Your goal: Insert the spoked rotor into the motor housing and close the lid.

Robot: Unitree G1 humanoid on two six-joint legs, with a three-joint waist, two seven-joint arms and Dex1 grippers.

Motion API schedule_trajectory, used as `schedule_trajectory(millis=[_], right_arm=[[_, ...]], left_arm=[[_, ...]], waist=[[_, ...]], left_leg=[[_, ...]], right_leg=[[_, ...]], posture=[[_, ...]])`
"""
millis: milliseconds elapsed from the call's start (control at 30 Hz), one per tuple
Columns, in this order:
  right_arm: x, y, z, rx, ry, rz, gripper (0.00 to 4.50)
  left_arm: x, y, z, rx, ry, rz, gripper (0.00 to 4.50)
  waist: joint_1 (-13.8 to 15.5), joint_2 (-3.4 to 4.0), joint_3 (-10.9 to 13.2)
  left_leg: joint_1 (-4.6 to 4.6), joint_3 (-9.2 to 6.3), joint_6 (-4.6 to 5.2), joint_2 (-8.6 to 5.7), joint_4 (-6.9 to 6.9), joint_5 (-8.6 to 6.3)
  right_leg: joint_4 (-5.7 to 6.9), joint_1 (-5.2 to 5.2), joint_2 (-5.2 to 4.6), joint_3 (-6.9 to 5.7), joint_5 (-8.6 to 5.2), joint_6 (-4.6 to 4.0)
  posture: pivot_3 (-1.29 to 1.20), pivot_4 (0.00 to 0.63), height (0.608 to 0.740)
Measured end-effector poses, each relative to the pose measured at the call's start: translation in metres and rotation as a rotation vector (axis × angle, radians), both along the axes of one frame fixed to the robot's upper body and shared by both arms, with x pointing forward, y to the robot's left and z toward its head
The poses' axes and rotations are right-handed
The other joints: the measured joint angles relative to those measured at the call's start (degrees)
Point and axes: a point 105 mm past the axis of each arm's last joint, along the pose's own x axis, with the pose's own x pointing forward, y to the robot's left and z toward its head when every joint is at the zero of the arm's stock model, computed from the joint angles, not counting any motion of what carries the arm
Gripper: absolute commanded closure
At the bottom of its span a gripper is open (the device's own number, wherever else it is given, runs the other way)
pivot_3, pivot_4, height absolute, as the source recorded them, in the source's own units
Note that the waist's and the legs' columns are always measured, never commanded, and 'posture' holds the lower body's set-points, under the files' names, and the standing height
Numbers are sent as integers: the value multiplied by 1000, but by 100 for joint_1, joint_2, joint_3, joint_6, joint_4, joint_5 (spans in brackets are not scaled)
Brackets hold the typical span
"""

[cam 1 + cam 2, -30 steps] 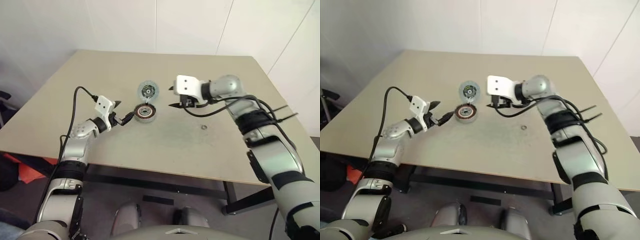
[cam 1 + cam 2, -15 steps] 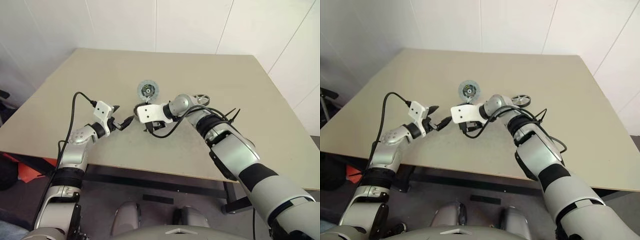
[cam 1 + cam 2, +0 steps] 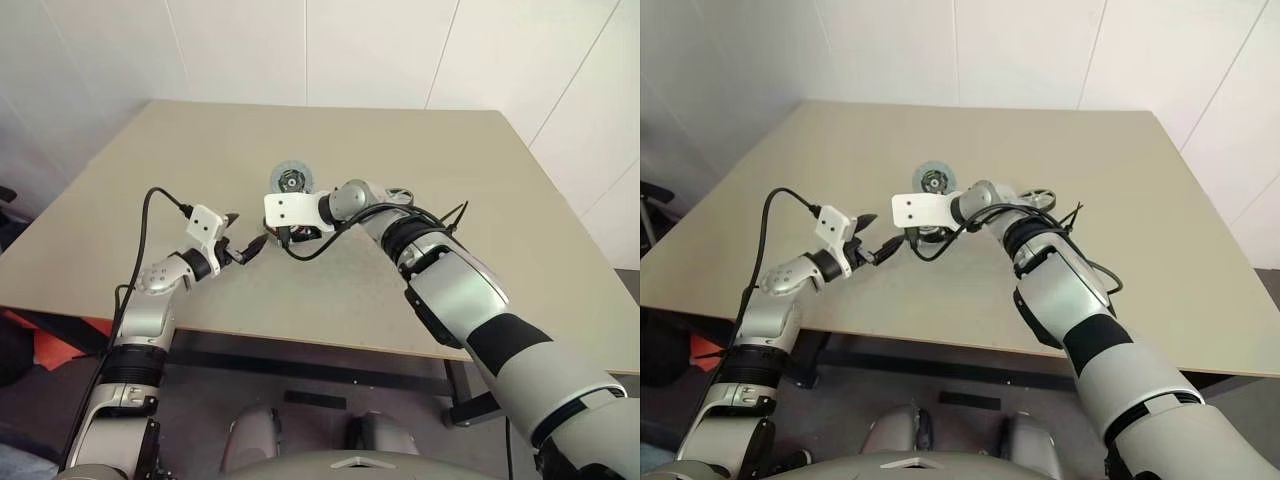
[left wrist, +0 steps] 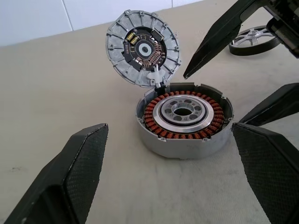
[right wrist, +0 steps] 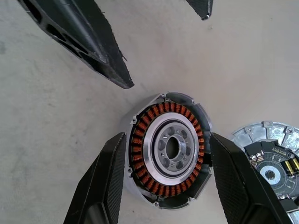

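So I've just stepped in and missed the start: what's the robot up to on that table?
It is assembling a small motor. The motor housing sits on the table with its copper windings exposed and its lid hinged open. The right gripper has its fingers on either side of the housing, not clearly clamped. The left gripper hovers open just short of it. The spoked rotor lies apart on the table to the right of the housing, not yet inserted.

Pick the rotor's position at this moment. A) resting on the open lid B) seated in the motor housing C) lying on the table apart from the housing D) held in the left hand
C: the spoked rotor lies flat on the table to the right of the motor housing, whose copper windings stand exposed beside the open lid.
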Motion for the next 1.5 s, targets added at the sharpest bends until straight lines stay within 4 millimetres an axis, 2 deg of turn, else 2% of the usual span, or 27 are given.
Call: schedule_trajectory(millis=[433, 567, 700, 800, 933, 1100, 1167, 1300, 1500], right_arm=[[2, -9, 0, 7, 30, -22, 1332], [5, -16, 14, 66, 34, -21, 1332], [9, -24, 39, 159, 10, -9, 1332], [11, -35, 55, 230, -19, -10, 1332], [7, -47, 67, 301, -42, 1, 1332], [-4, -75, 84, 372, -54, -29, 1332], [-12, -84, 88, 401, -57, -53, 1332], [-21, -87, 89, 437, -42, -93, 1332], [-18, -94, 98, 479, -64, -175, 1332]], left_arm=[[0, -1, 4, 27, -14, -7, 0], [12, -3, 27, 215, -109, -65, 0], [22, -6, 48, 521, -219, -207, 0], [28, -8, 50, 713, -249, -335, 0], [35, -16, 47, 892, -250, -495, 0], [46, -22, 60, 1026, -287, -576, 0], [50, -27, 56, 1075, -279, -612, 0], [50, -40, 36, 1160, -251, -705, 0], [51, -55, 25, 1285, -252, -800, 0]], waist=[[-75, -1, 1], [-65, -3, 5], [-67, -4, 6], [-47, -5, 6], [12, -10, 10], [107, -19, 15], [124, -21, 15], [127, -26, 18], [175, -33, 22]], left_leg=[[-1, -1, -1, 0, -2, 1], [0, -1, -3, 0, -1, 2], [-1, -2, -3, 0, -3, 3], [-3, -1, 0, -1, -3, 1], [-7, -1, 0, -2, -1, 2], [-6, -1, 1, -5, -2, 2], [-5, -2, 0, -6, -2, 2], [-2, -4, -7, -6, -2, 7], [-4, -8, -11, -8, -3, 10]], right_leg=[[2, -2, 0, 0, -1, -2], [4, -1, 0, 0, -1, -2], [5, -4, 1, 0, -1, -2], [3, -3, 0, 0, -2, -3], [4, -7, 0, 0, -2, -3], [3, -5, 0, 1, -1, -1], [2, -3, 0, 1, -2, 0], [3, -3, 0, 1, -1, 3], [2, -3, -1, 0, -1, 3]], posture=[[0, 0, 740], [0, 0, 740], [0, 0, 740], [0, 0, 740], [0, 0, 740], [0, 0, 740], [0, 0, 740], [0, 0, 740], [0, 0, 740]])
